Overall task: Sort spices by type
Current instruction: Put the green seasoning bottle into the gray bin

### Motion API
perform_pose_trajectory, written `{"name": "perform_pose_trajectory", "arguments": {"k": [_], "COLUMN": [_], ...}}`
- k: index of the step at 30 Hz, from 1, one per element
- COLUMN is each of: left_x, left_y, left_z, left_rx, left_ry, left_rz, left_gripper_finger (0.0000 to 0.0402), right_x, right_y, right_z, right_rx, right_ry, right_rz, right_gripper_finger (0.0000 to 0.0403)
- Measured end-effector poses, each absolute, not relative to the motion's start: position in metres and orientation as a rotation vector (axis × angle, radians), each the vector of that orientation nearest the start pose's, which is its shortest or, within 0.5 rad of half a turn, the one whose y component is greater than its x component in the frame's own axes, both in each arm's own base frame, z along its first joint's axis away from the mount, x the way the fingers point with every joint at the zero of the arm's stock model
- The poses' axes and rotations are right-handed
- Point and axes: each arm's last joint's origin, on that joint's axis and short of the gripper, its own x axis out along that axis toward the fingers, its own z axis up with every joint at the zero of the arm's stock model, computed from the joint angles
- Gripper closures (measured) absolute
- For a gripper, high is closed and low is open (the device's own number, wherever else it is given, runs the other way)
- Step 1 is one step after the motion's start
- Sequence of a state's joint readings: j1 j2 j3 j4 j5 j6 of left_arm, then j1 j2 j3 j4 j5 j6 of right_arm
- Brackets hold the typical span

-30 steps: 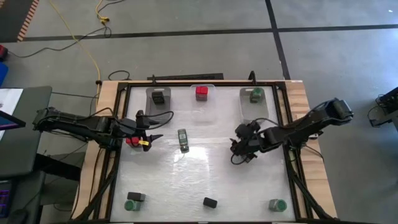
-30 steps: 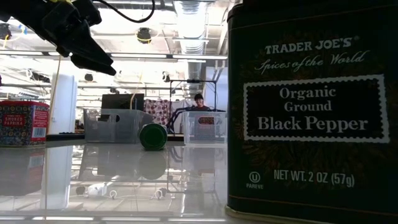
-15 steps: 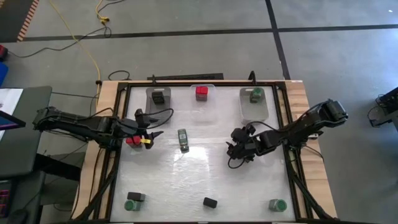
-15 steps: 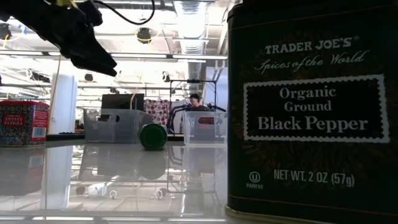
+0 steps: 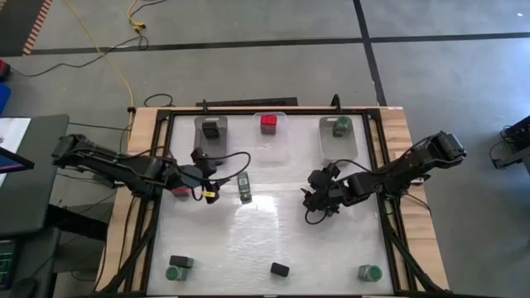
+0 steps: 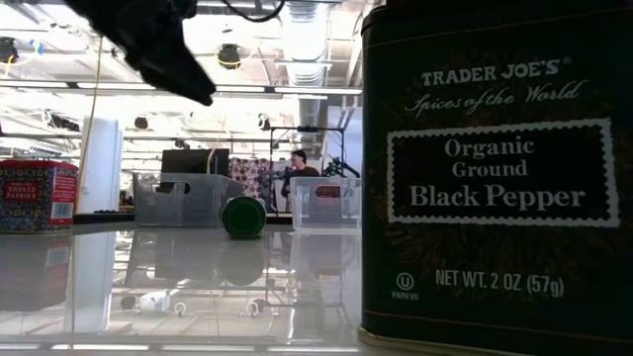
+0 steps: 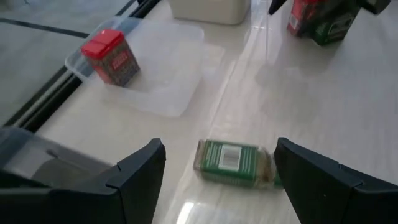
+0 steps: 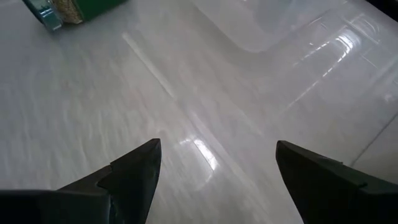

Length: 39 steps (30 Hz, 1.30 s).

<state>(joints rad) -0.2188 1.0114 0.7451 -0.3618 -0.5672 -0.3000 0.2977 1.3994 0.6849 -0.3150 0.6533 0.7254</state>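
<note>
A green-lidded jar (image 5: 243,187) lies on its side at mid-table; the left wrist view shows it (image 7: 233,160) ahead, between my open fingers. My left gripper (image 5: 212,188) hovers just left of it, raised above the table (image 6: 158,49). A red box (image 5: 176,190) stands under the left arm. My right gripper (image 5: 317,199) is open over bare table right of centre (image 8: 214,180). At the far edge, three bins each hold one spice: a black box (image 5: 212,130), a red box (image 5: 268,124) and a green jar (image 5: 340,126).
Along the near edge stand a green jar (image 5: 177,267), a black pepper box (image 5: 280,269) that fills the low view's right (image 6: 495,178), and another green jar (image 5: 368,271). A raised frame (image 5: 381,165) rims the table. A person (image 6: 297,163) shows far behind.
My left gripper has moved toward the table's right, from over the red box to beside the lying green jar, staying open and raised. My right gripper has drifted slightly toward the left and near side. No spice has moved.
</note>
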Motion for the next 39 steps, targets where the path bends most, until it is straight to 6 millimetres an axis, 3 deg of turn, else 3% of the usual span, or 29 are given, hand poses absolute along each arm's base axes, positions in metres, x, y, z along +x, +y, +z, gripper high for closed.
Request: {"name": "perform_pose_trajectory", "arguments": {"k": [8,17,22,29,35,39], "left_x": [0.224,0.234,0.230,0.220,0.197,0.180], "left_y": [-0.050,-0.097,-0.123,-0.158,-0.181,-0.196], "left_z": [0.291,0.325,0.333,0.329,0.325,0.320], "left_rx": [0.025,-0.089,-0.183,-0.284,-0.391,-0.314], "left_ry": [0.649,0.755,0.790,0.803,0.920,1.004], "left_rz": [0.469,0.430,0.409,0.373,0.287,0.218], "left_gripper_finger": [0.0111,0.0111,0.0111,0.0111,0.0111,0.0111], "right_x": [0.241,0.240,0.239,0.237,0.235,0.233], "right_y": [0.055,0.056,0.058,0.064,0.072,0.077], "right_z": [0.171,0.170,0.170,0.170,0.170,0.170], "right_rx": [0.195,0.189,0.184,0.202,0.246,0.260], "right_ry": [0.739,0.747,0.753,0.748,0.731,0.727], "right_rz": [-0.622,-0.619,-0.613,-0.601,-0.593,-0.581], "right_gripper_finger": [0.0058,0.0058,0.0058,0.0058,0.0058,0.0058]}}
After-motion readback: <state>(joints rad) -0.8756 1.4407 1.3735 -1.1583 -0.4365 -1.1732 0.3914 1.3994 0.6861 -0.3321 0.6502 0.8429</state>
